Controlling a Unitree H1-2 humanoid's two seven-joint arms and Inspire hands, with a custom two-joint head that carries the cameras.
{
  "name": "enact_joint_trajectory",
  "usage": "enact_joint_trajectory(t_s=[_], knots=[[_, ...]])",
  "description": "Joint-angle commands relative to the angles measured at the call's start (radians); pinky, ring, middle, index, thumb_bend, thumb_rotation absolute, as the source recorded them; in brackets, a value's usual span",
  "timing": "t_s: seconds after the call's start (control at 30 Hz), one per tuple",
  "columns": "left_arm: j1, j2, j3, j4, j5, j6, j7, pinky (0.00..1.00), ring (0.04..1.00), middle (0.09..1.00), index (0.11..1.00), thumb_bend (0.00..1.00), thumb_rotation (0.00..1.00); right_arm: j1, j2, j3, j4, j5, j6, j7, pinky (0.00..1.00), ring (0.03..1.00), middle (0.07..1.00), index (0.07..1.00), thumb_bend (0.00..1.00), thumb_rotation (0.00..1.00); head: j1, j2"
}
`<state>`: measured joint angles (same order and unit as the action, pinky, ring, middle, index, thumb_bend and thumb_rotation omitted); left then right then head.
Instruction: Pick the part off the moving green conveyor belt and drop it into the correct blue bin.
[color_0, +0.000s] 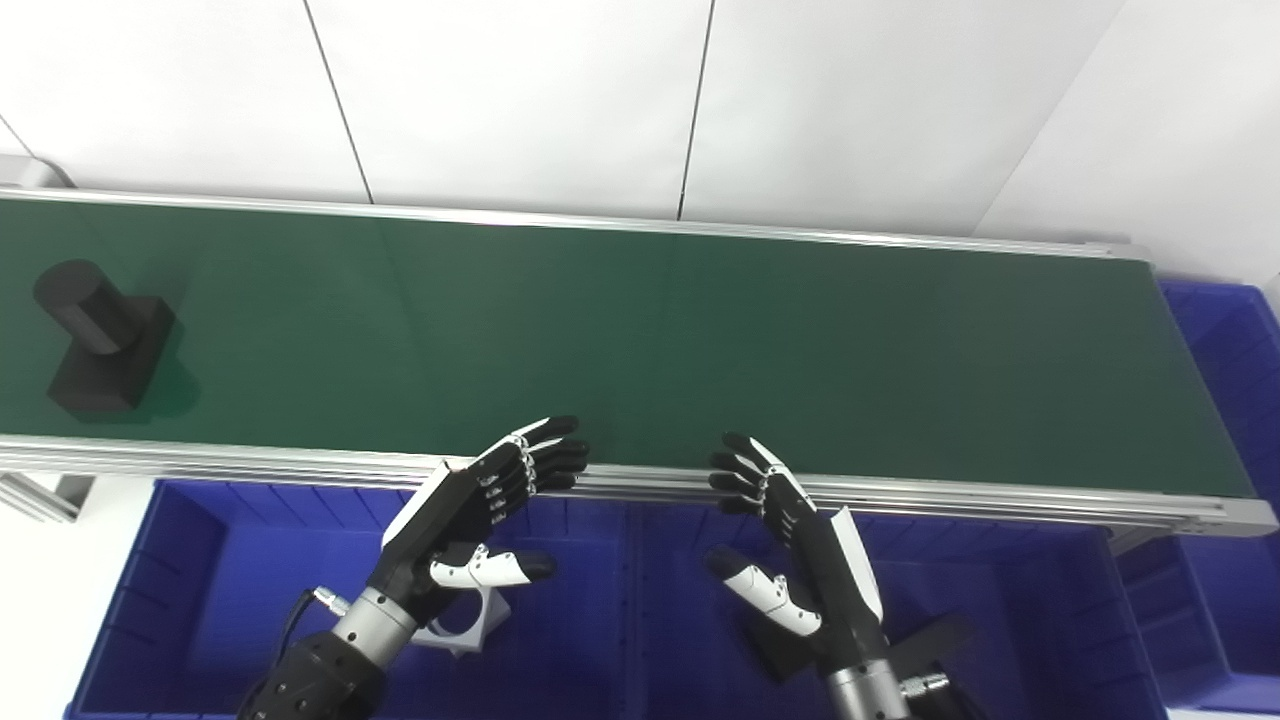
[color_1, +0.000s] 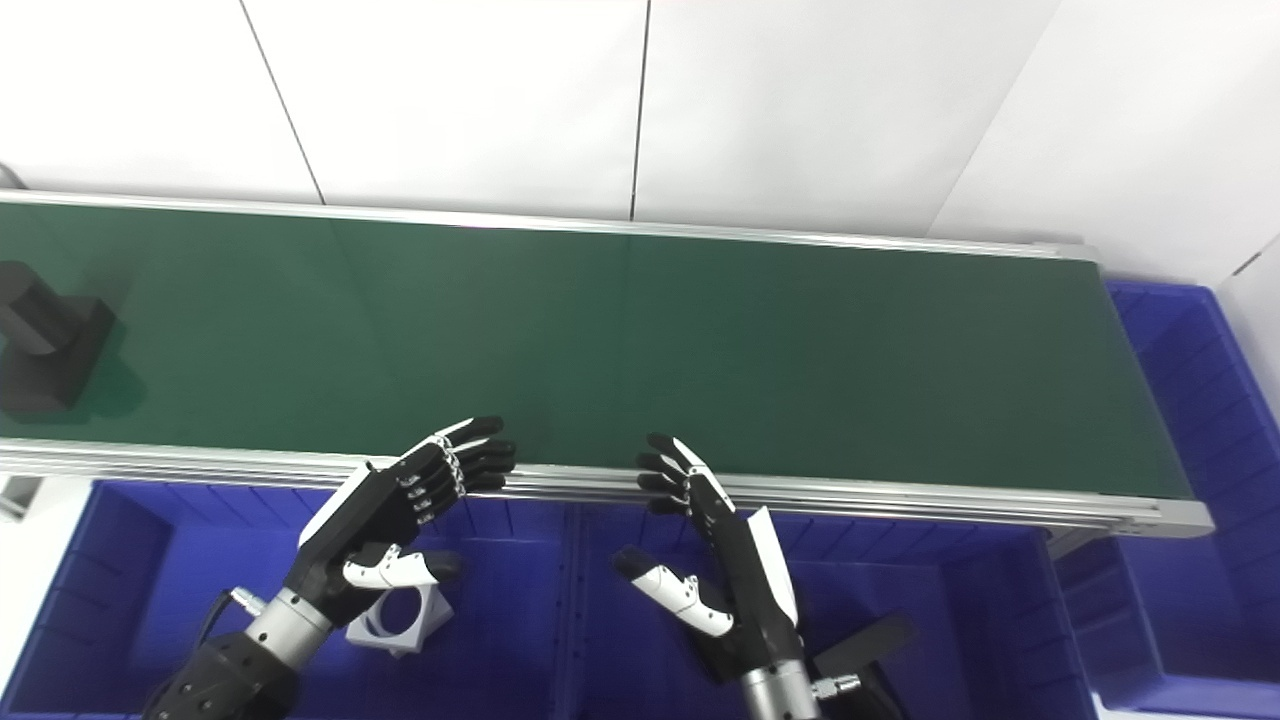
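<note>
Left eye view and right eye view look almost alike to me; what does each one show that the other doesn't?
Only the left eye view shows the whole black block-and-cylinder part; the right eye view cuts it at the edge. Only the right eye view shows more of the far-right blue plastic bin. Both share the green conveyor belt, the open left hand, the open right hand and a white ring-shaped part.

Both head cameras look steeply down and forward from above the near edge of the conveyor belt (color_0: 700, 330), facing the white wall (color_0: 520, 100) at 12 o'clock, close enough that the belt spans nearly the full width. They share the belt, the blue bins (color_1: 560, 610) at 6 o'clock and both hands; the right eye view sits slightly rightward, cropping the black part (color_1: 40, 335) at 9 o'clock
</note>
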<state>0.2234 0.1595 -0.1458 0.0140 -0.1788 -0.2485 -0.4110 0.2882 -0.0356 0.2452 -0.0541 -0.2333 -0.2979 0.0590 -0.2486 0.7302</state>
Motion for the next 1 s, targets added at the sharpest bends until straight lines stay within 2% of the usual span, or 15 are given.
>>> enact_joint_trajectory(t_s=[0.0,0.13,0.2,0.23,0.27,0.3,0.33,0.37,0.4,0.43,0.5,0.7,0.97], knots=[[-0.013,0.001,-0.006,-0.014,-0.001,-0.038,-0.004,0.81,0.826,0.831,0.878,0.95,0.42,-0.008,0.002,-0.002,-0.011,0.004,-0.062,-0.015,0.71,0.786,0.824,0.882,0.72,0.70,0.007,-0.002],[-0.015,-0.004,-0.011,-0.013,0.004,-0.037,-0.001,0.81,0.826,0.829,0.878,0.95,0.42,-0.010,-0.002,-0.006,-0.002,0.015,-0.066,-0.012,0.71,0.786,0.824,0.884,0.72,0.69,0.035,-0.010],[-0.016,-0.007,-0.016,-0.008,0.012,-0.043,0.001,0.81,0.829,0.831,0.881,0.95,0.42,-0.009,-0.007,-0.008,0.002,0.021,-0.073,-0.010,0.71,0.788,0.827,0.886,0.72,0.69,0.073,-0.020],[-0.016,-0.013,-0.019,-0.006,0.017,-0.040,0.004,0.81,0.830,0.832,0.882,0.95,0.42,-0.009,-0.012,-0.010,0.004,0.026,-0.077,-0.008,0.71,0.789,0.827,0.886,0.72,0.69,0.132,-0.030],[-0.015,-0.016,-0.022,-0.006,0.020,-0.037,0.007,0.81,0.830,0.831,0.880,0.96,0.41,-0.008,-0.015,-0.012,0.006,0.029,-0.080,-0.007,0.71,0.789,0.829,0.889,0.72,0.69,0.132,-0.030],[-0.014,-0.025,-0.026,-0.005,0.019,-0.033,0.009,0.82,0.830,0.830,0.879,0.96,0.40,-0.008,-0.023,-0.015,0.009,0.035,-0.086,-0.004,0.71,0.789,0.830,0.890,0.72,0.69,0.207,-0.044],[-0.014,-0.031,-0.029,-0.005,0.018,-0.030,0.011,0.82,0.827,0.823,0.874,0.97,0.38,-0.007,-0.028,-0.017,0.011,0.039,-0.090,-0.003,0.71,0.790,0.833,0.894,0.71,0.69,0.207,-0.044],[-0.013,-0.041,-0.035,-0.005,0.028,-0.029,0.017,0.82,0.825,0.821,0.872,0.97,0.37,-0.006,-0.038,-0.022,0.012,0.047,-0.096,0.001,0.71,0.790,0.834,0.896,0.71,0.69,0.291,-0.064],[-0.012,-0.048,-0.040,-0.005,0.036,-0.028,0.021,0.81,0.820,0.819,0.868,0.96,0.37,-0.005,-0.045,-0.024,0.013,0.053,-0.101,0.003,0.72,0.792,0.835,0.899,0.71,0.69,0.291,-0.064],[-0.014,-0.055,-0.046,-0.001,0.047,-0.031,0.027,0.81,0.818,0.819,0.867,0.96,0.37,-0.006,-0.052,-0.028,0.017,0.061,-0.105,0.004,0.72,0.792,0.835,0.900,0.71,0.70,0.351,-0.083],[-0.016,-0.071,-0.058,0.008,0.067,-0.031,0.039,0.80,0.814,0.821,0.867,0.98,0.38,-0.007,-0.065,-0.035,0.020,0.076,-0.115,0.007,0.72,0.792,0.833,0.901,0.70,0.70,0.405,-0.107],[-0.029,-0.110,-0.077,0.049,0.103,-0.035,0.062,0.80,0.817,0.827,0.858,1.00,0.36,-0.023,-0.091,-0.045,0.059,0.098,-0.161,0.008,0.72,0.792,0.833,0.909,0.63,0.67,0.492,-0.167],[-0.056,-0.140,-0.091,0.120,0.126,-0.067,0.080,0.81,0.817,0.825,0.858,1.00,0.34,-0.047,-0.114,-0.049,0.110,0.115,-0.171,0.001,0.72,0.792,0.834,0.914,0.62,0.68,0.588,-0.245]])
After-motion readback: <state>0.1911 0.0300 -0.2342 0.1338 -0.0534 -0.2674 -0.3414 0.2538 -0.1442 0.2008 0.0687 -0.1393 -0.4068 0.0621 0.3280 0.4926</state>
